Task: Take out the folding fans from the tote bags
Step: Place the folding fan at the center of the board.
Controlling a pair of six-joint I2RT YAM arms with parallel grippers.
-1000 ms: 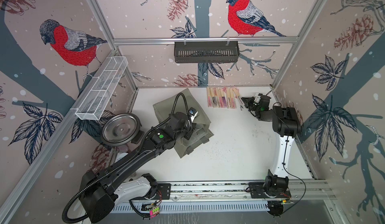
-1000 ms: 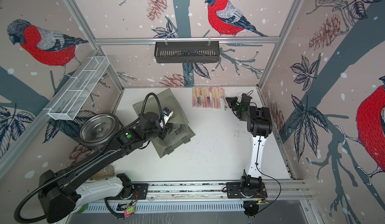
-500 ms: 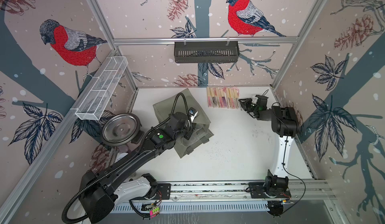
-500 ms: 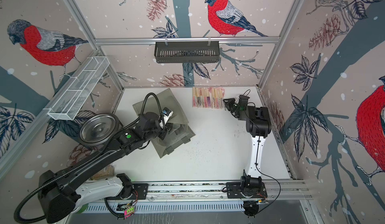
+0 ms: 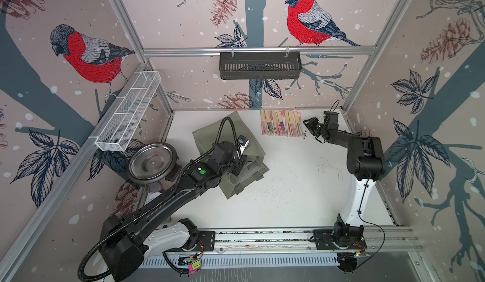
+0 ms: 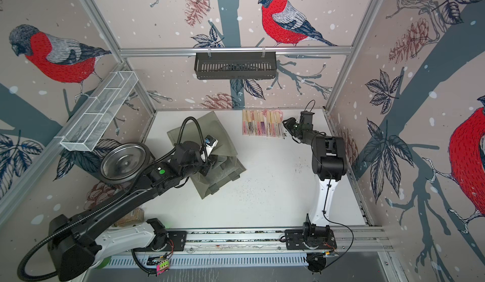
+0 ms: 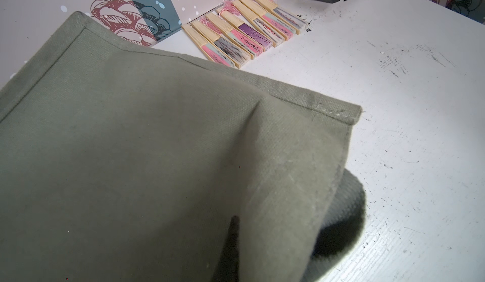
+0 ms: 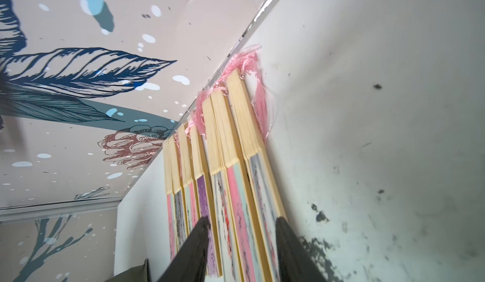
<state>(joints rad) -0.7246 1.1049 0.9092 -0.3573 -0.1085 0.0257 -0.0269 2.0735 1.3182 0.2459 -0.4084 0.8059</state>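
Folding fans [image 5: 281, 122] lie out on table [image 5: 288, 189] at its 12 o'clock edge, by back wall, side by side in one row. Long axes run 12–6: tassel ends to 12, fabric ends to 6. Tote bag [image 5: 237, 120] is slumped at approx 10 o'clock, close to the row.

My right gripper [image 5: 307, 127] sits at 3 o'clock end of the row. Only R wrist view shows jaws parted, released, fingertips [image 8: 202, 230] over the outermost fans. It also shows pink tassels [image 8: 259, 105].

My left gripper [image 5: 236, 167] is at the tote, clenched. My own arm covers it in both top views, and L wrist view is mostly olive cloth, so can't tell if cloth is pinched.

Black basket [image 5: 259, 65] hangs on back rail. Mesh tray [image 5: 128, 112] and steel bowl [image 5: 152, 161] at 9 o'clock.
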